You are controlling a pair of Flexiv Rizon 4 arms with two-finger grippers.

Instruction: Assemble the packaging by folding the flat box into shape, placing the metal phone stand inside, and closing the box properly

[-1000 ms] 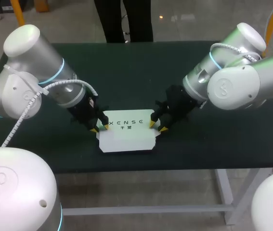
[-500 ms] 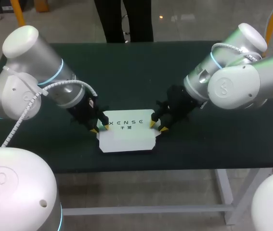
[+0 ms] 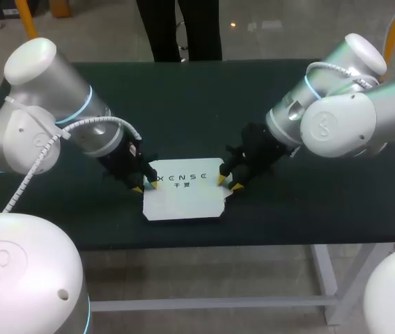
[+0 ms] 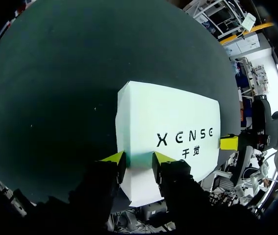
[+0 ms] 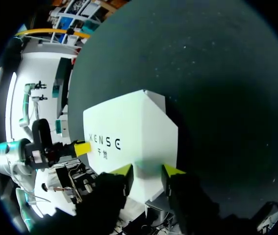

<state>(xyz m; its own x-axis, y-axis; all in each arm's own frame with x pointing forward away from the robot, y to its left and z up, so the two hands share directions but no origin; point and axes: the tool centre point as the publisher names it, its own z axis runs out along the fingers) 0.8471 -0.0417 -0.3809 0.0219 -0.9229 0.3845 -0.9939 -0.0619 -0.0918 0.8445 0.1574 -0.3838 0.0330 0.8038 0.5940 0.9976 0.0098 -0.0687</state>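
Down at the near middle of the dark table (image 3: 204, 90), the white box (image 3: 183, 198) is seen lying with its printed face up. At its left end the left gripper (image 3: 145, 186) is planted, fingers held narrowly apart, with one yellow tip outside the edge and one over the top face. Same story at the other end: the right gripper (image 3: 226, 183) is set astride the right edge, its fingers parted too. From each wrist, white card is seen filling the gap between the tips, and the other arm's yellow tip is caught at the box's far end. A true pinch cannot quite be made out; the fingers seem only to straddle the card.
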